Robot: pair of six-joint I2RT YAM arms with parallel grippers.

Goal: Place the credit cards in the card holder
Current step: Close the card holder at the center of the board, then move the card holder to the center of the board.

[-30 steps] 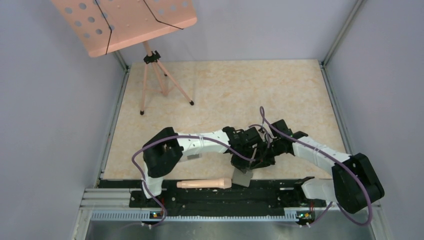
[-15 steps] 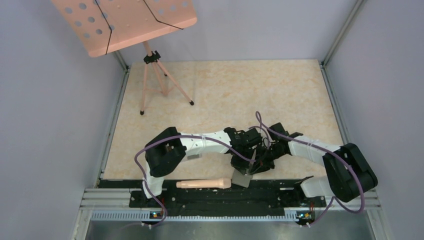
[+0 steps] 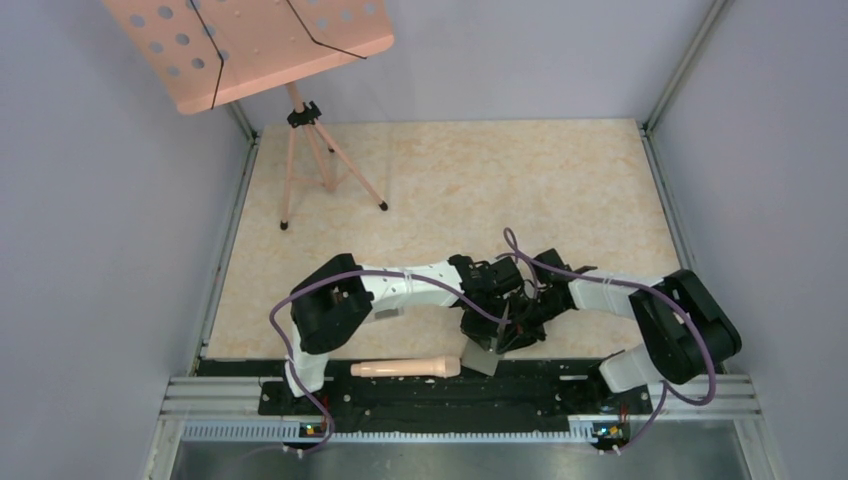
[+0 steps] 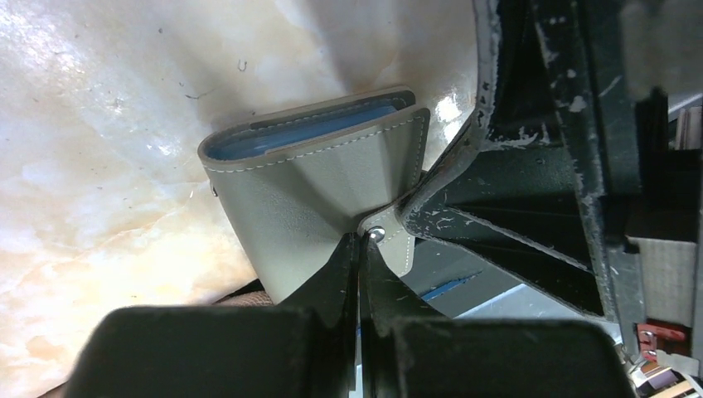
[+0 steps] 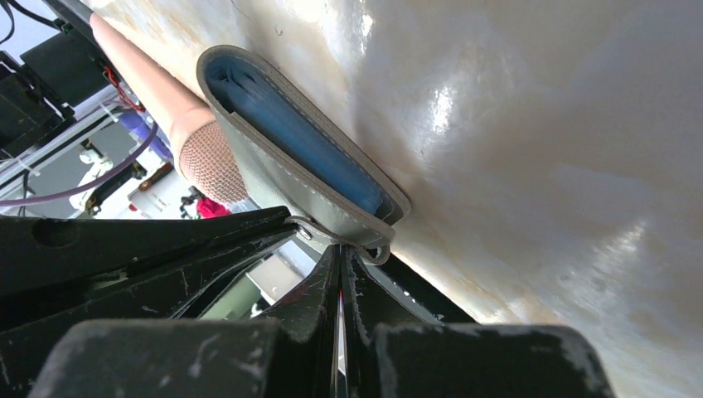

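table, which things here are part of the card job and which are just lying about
Job: card holder, pinched by left gripper and right gripper; no credit cards visible.
Lying about: microphone, music stand.

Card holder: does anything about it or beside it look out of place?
The card holder sits tilted at the table's near edge, left fingers and right fingers both pinched at its snap tab; a peach microphone lies beside it on the rail.
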